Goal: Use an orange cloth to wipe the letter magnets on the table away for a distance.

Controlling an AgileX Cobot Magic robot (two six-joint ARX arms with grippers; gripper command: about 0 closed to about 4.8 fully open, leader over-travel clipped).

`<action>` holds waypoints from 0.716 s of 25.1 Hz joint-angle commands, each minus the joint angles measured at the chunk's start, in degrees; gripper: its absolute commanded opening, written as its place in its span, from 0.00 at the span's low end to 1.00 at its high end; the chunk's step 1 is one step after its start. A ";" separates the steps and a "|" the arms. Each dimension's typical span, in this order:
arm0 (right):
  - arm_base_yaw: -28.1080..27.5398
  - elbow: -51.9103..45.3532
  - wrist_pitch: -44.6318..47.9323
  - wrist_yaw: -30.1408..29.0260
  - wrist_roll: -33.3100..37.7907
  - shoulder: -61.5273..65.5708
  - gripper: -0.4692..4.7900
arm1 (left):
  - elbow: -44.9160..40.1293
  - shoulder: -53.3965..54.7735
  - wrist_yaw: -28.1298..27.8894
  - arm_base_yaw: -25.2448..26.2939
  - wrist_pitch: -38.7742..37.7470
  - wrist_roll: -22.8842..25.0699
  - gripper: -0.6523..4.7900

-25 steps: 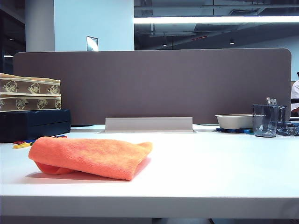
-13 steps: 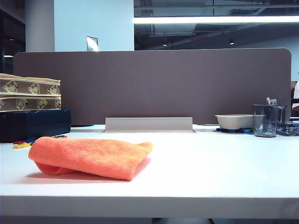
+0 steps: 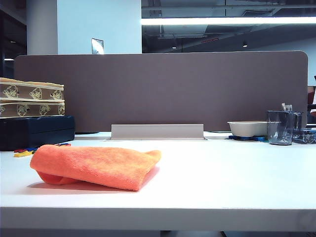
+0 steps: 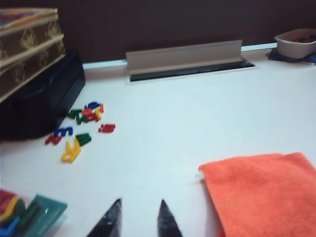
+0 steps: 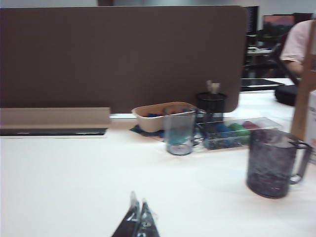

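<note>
The folded orange cloth [image 3: 96,167] lies flat on the pale table [image 3: 222,173], left of the middle. It also shows in the left wrist view as orange cloth [image 4: 261,190]. The letter magnets [image 4: 81,126] lie scattered in red, green, blue and yellow beyond the cloth, near a black case. A few letter magnets [image 3: 24,151] peek out behind the cloth. My left gripper [image 4: 140,203] hovers open and empty over bare table, beside the cloth and short of the magnets. My right gripper [image 5: 138,197] is shut, empty, over bare table. Neither arm shows in the exterior view.
A black case [image 3: 37,131] with two patterned boxes on it stands at the back left. A teal box [image 4: 29,212] holding letters sits near my left gripper. A grey cable flap [image 3: 157,131], a bowl [image 3: 247,128] and cups [image 3: 280,127] line the back; a dark mug [image 5: 271,163] stands right.
</note>
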 commanded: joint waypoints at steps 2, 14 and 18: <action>0.02 0.28 -0.15 -5.29 0.24 -0.15 0.09 | -2.51 0.02 -1.79 0.09 1.46 -1.75 0.28; 0.02 0.15 -7.65 -7.39 0.15 -0.15 0.09 | -7.91 0.00 -1.84 0.09 6.43 -2.36 0.28; 0.02 0.17 -7.41 -7.34 0.17 -0.15 0.09 | -7.80 -0.11 -3.10 0.09 6.78 -2.32 0.28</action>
